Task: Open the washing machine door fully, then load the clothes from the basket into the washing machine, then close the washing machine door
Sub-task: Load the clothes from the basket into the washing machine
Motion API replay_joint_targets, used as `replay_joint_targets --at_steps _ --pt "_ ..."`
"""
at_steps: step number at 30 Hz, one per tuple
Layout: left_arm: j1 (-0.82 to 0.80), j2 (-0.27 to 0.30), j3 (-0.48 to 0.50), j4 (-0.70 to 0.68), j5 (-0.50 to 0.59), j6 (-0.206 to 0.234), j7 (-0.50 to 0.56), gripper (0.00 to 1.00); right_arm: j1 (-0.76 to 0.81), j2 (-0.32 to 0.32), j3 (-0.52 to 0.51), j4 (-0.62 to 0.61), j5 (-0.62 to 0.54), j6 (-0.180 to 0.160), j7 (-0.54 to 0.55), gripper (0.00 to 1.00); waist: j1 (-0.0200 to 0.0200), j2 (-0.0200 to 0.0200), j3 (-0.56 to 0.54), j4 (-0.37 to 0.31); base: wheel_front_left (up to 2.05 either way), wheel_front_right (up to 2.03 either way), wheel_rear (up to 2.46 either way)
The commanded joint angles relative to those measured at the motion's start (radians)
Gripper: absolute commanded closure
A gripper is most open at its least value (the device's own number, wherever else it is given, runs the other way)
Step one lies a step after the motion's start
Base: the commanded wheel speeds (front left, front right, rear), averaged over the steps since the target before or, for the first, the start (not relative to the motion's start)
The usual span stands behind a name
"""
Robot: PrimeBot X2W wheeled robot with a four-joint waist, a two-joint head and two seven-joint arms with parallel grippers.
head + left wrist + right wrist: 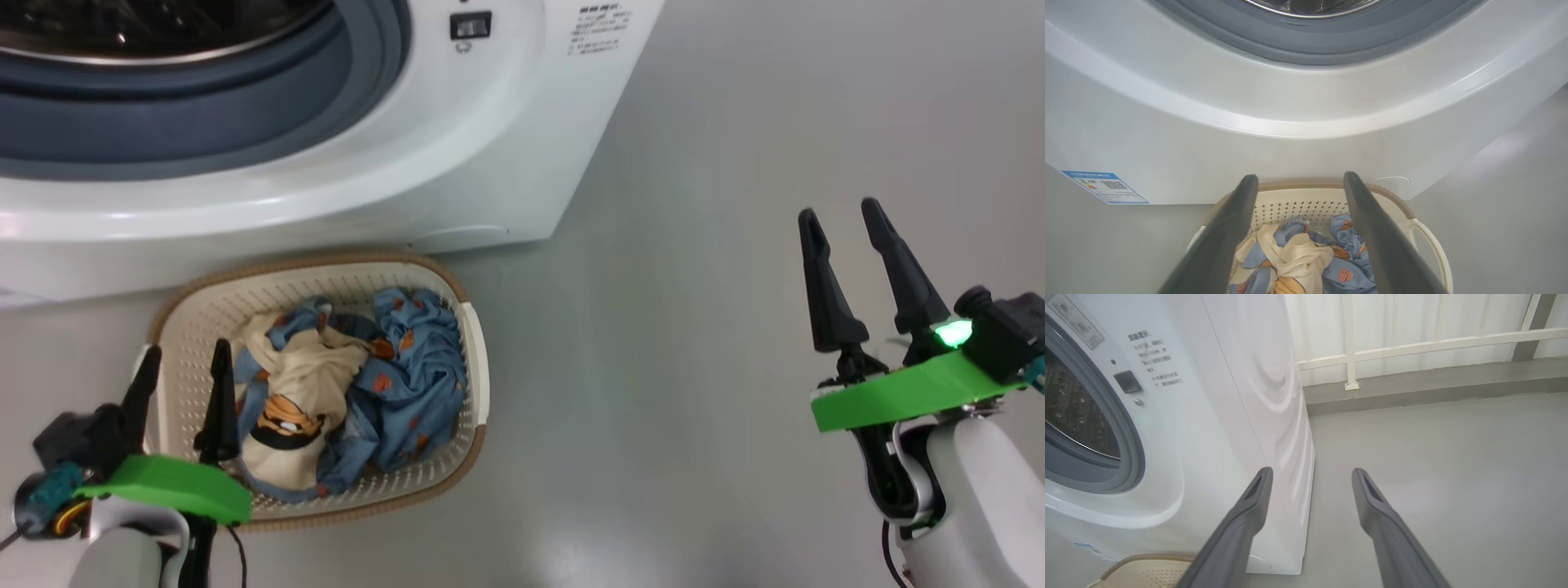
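In the head view the basket [482, 367] was seen on the floor [694, 343], close before the washing machine [506, 163], the clothes [408, 376] heaped inside. The left pincer [186, 349] was held released over the basket's left rim; the right pincer [839, 211], also released, was held well apart over the floor. In the left wrist view the clothes were framed between the left pincer's fingers [1224, 237]. In the right wrist view the grey seal [1133, 457] and drum [1073, 416] were shown.
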Motion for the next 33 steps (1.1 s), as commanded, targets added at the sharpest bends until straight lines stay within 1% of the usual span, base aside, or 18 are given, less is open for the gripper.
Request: replay_joint_targets --at_steps 1,20,33 --pt "-0.016 0.036 0.022 -0.004 -0.007 0.001 -0.006 0.0 -0.009 -0.002 0.024 -0.019 -0.01 0.008 -0.012 0.0 -0.0001 0.0 0.044 -0.006 0.0 0.0 0.0" --pt "-0.201 0.081 -0.082 0.175 -0.066 0.001 -0.006 0.0 -0.091 0.033 0.045 -0.009 -0.041 0.008 -0.012 0.0 -0.0001 0.0 0.215 -0.007 0.0 0.0 0.0" --pt "-0.299 0.121 -0.214 0.333 -0.154 0.001 -0.006 0.0 -0.115 0.059 0.063 -0.014 -0.04 0.008 -0.012 0.0 -0.0001 0.0 0.302 -0.034 0.0 0.0 0.0"
